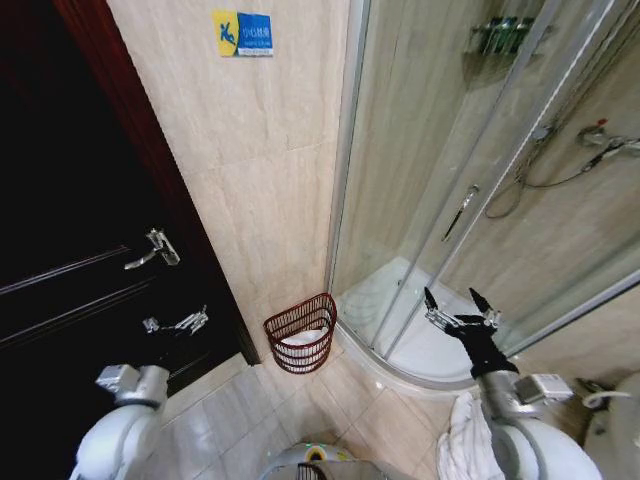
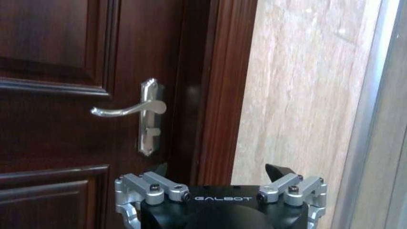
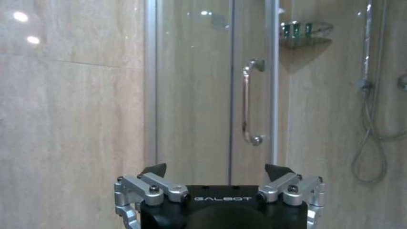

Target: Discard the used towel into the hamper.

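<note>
The hamper [image 1: 301, 333], a small reddish-brown openwork basket, stands on the tiled floor against the beige wall, between the dark door and the shower. Something white lies inside it. A white towel [image 1: 462, 438] hangs bunched low beside my right arm, and neither gripper holds it. My right gripper [image 1: 458, 302] is raised and open in front of the shower glass, right of the hamper; from the wrist, the right gripper [image 3: 216, 168] is empty. My left gripper [image 1: 175, 323] is open near the door, left of the hamper; from the wrist, the left gripper [image 2: 221, 169] is empty too.
A dark wooden door [image 1: 70, 250] with a silver lever handle [image 2: 127, 109] is on the left. A curved glass shower enclosure [image 1: 440, 180] with a raised white tray [image 1: 420, 350] fills the right. A white fixture [image 1: 615, 430] sits at the bottom right corner.
</note>
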